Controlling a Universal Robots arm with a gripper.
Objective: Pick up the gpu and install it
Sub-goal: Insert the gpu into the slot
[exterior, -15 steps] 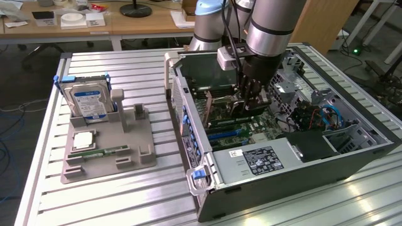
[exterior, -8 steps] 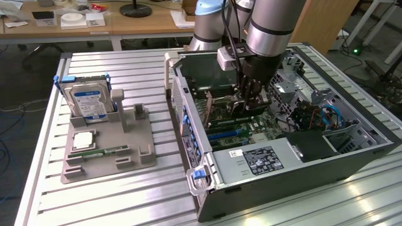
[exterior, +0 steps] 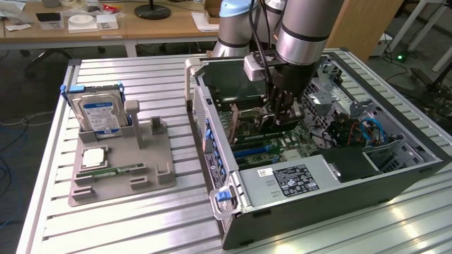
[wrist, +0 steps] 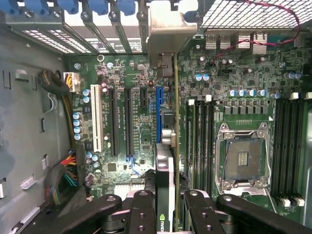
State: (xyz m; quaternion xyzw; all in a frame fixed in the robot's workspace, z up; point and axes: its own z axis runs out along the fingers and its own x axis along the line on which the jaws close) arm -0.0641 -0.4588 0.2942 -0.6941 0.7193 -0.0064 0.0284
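Wrist view: the jaws are clenched on the gpu (wrist: 165,175), which stands on edge over the motherboard (wrist: 122,126), just beside the blue slot (wrist: 159,114), its silver bracket (wrist: 168,29) near the blue latches (wrist: 100,6). Exterior view: the arm (exterior: 304,32) reaches down into the open computer case (exterior: 318,211) on the bench (exterior: 141,222).

Dull silver metal bracket (wrist: 168,34) on gpu (wrist: 165,161); matt black fingers (wrist: 144,209); ribbed aluminium table (exterior: 141,74).
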